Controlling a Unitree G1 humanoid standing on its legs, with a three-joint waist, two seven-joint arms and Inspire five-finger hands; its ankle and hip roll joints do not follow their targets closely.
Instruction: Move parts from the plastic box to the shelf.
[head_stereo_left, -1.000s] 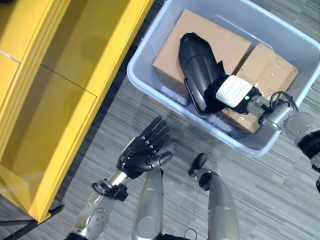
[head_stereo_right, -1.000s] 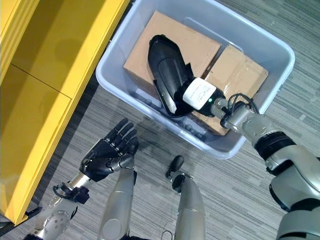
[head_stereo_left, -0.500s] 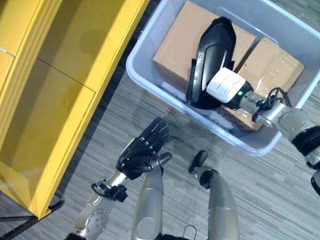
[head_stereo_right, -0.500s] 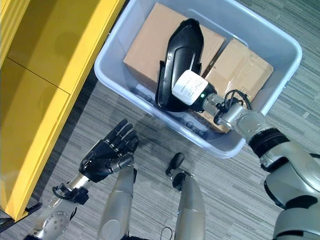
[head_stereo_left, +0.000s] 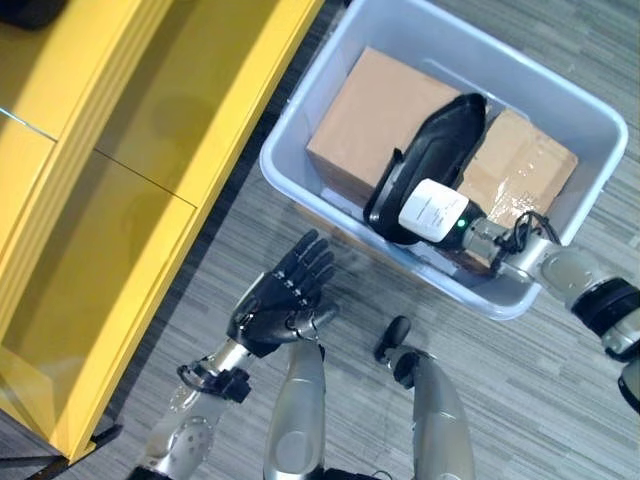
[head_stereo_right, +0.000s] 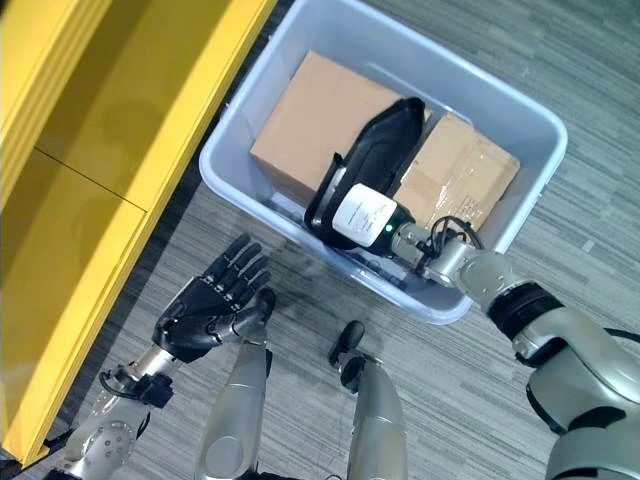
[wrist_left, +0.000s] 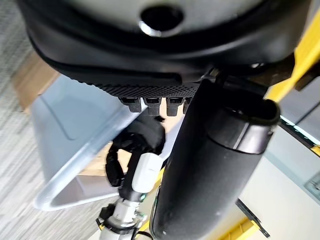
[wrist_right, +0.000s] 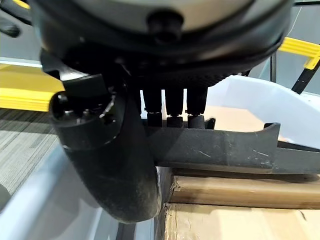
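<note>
A long black plastic part (head_stereo_left: 441, 148) hangs tilted over the two cardboard boxes in the pale blue plastic box (head_stereo_left: 292, 178). My right hand (head_stereo_left: 432, 211), with a white cover on its back, is shut on the part's lower end near the box's front wall. In the right wrist view its fingers (wrist_right: 171, 112) curl over the part's edge (wrist_right: 225, 148). My left hand (head_stereo_left: 281, 305) is open with the palm up above the floor, between the plastic box and the yellow shelf (head_stereo_left: 120, 160), and holds nothing.
Inside the plastic box lie a larger cardboard box (head_stereo_left: 372, 112) and a smaller one (head_stereo_left: 527, 168), side by side. The yellow shelf runs along the left, its lower boards (head_stereo_right: 110, 110) bare. Grey striped carpet (head_stereo_left: 540, 380) surrounds the box.
The right hand has swung the black part from leaning left, through upright, to leaning right, and has drawn back toward the box's front wall. The left hand has barely moved.
</note>
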